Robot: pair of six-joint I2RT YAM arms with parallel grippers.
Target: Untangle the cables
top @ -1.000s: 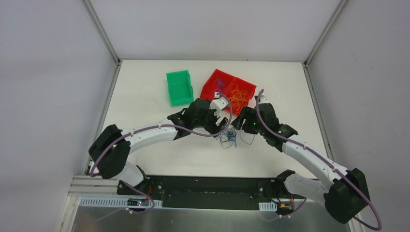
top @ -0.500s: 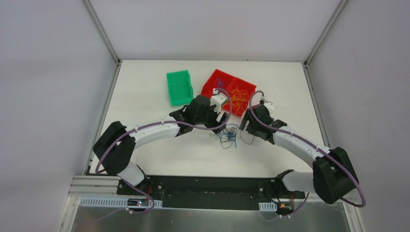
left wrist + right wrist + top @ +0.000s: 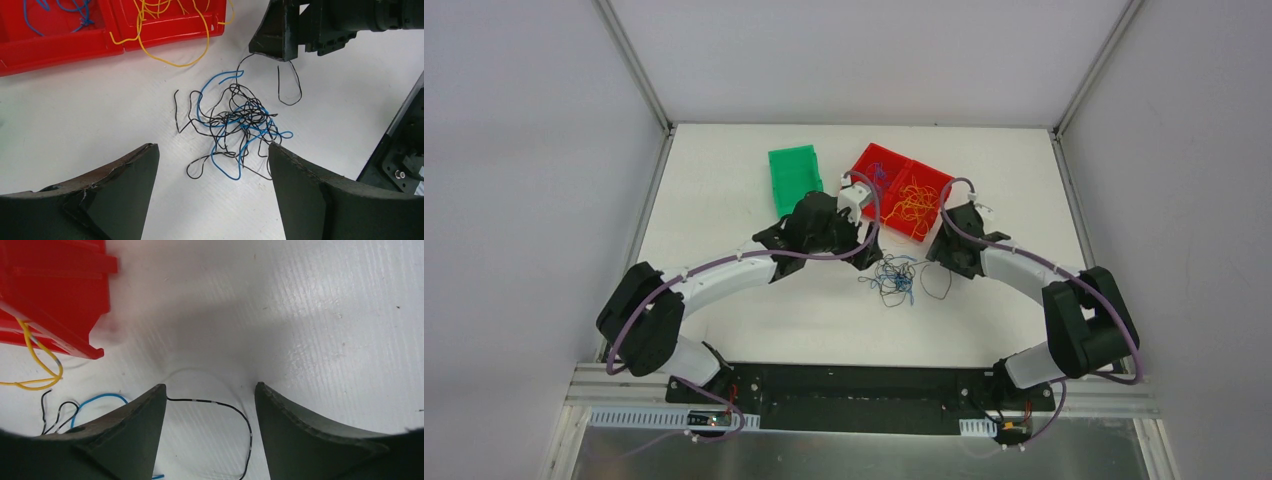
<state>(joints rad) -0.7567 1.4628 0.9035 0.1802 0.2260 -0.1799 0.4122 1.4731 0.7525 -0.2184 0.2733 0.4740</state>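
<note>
One white worktop [image 3: 724, 300] carries everything. Over its middle the two arms bend inward, and each claw is spread with nothing pinched. The left claw [image 3: 209, 152] hangs over the tangle. The right claw [image 3: 209, 387] hovers low near the tray's corner, straddling a wire from the tangle. Behind them sit a red tray [image 3: 871, 152] of two compartments and, near it on the left, a green bin [image 3: 776, 185]. Yellow strands [image 3: 914, 200] fill one red compartment and spill over its lip onto the worktop; a few blue strands [image 3: 80, 10] lie in the other. Between the claws, on bare worktop, lies the knot of cables [image 3: 235, 125], blue and black wires looped through one another. Smallest is a single black strand [image 3: 215, 402], looping out of the knot and running between the right fingers.

These wires look nearly weightless, limp and a little springy, so I judge they will snag and drag the whole knot along rather than slide free. The best hold seems a free end or an outer loop, such as that black strand, while the other claw pins the knot.
</note>
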